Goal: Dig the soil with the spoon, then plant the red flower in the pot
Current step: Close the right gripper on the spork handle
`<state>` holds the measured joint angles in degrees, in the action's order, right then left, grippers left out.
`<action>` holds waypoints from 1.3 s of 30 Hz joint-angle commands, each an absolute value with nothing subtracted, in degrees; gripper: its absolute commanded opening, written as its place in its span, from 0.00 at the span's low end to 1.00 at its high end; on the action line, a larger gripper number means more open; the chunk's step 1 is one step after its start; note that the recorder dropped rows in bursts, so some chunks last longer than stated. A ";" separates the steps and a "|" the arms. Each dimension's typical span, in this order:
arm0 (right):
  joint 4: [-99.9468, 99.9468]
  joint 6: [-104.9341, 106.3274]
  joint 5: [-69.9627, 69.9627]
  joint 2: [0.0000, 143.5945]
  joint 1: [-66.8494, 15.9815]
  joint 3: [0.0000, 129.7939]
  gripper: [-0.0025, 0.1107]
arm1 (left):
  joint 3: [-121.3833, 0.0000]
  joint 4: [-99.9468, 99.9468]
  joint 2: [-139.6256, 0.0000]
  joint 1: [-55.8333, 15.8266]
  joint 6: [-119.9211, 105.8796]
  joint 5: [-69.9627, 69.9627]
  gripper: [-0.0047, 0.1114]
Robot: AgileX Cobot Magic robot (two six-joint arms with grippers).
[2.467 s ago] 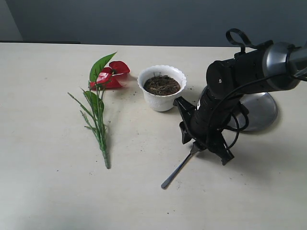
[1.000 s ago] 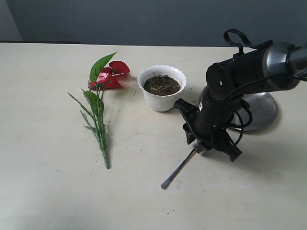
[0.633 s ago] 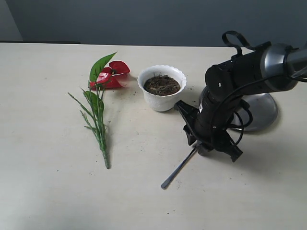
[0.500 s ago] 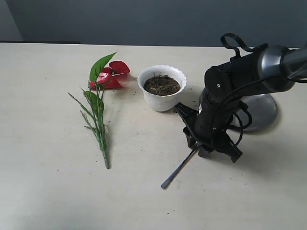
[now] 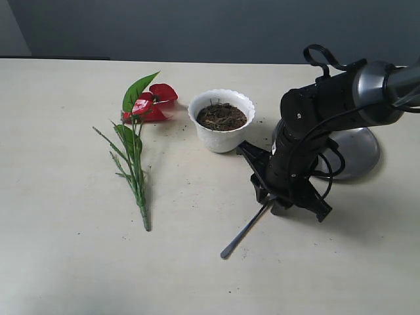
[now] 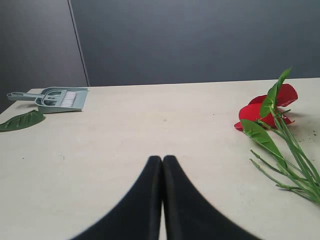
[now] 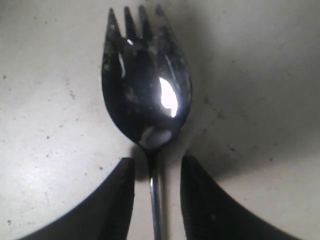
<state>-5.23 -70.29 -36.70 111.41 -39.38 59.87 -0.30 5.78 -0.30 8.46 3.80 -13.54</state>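
- Right gripper (image 7: 156,175) is down at the table, jaws a narrow gap apart, straddling the neck of the spoon (image 7: 146,90) right below the bowl. Fingers not visibly pinching the handle; small gap on each side. So: narrowly parted, not clamped.
- Spoon lies flat on the table, bowl facing up and smudged with dirt, tines pointing away from the gripper. In the exterior view the handle (image 5: 246,229) runs out toward the near edge from under the right gripper (image 5: 279,203).
- Step in hand, my read: grasping the spoon. Digging not started, flower untouched.
- Next move calls for: close on the neck, check it's centred between the pads, then lift. Handle is thin and slick metal lying flat, so it could roll or slip in the pinch.
- After that: carry to the pot (image 5: 222,120), just beyond and to the left of the gripper. The soil (image 5: 222,116) fills it close to the rim; a few crumbs lie scattered on the table around it.
- Red flower (image 5: 149,104) lies flat on the table left of the pot, bloom near the pot, stem running toward the near edge.
- Round steel plate (image 5: 354,152) sits behind the right arm, partly hidden.
- Left gripper (image 6: 162,165) is parked well away, fingertips pressed together, holding nothing. Its camera shows the flower (image 6: 265,107) off to one side, and a dustpan with brush (image 6: 57,97) plus a loose leaf (image 6: 21,120) at the far table edge.
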 commanded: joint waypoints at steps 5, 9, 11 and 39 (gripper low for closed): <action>-6.28 -69.64 -37.10 112.82 -39.47 59.69 0.30 | 0.00 5.66 0.00 8.50 3.92 -13.65 0.04; -6.96 -67.76 -37.10 112.91 -39.47 59.69 0.30 | 0.00 5.66 0.00 8.50 3.92 -13.65 0.04; -6.94 -67.74 -37.46 112.91 -39.47 59.69 0.30 | 0.00 5.66 0.00 8.50 3.92 -13.65 0.04; -9.53 -63.56 -38.01 113.73 -39.47 59.69 0.13 | 0.00 5.66 0.00 8.50 3.92 -13.65 0.04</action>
<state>-7.52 -64.22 -38.88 112.00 -39.26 60.18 -0.30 5.78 -0.30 8.46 3.80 -13.54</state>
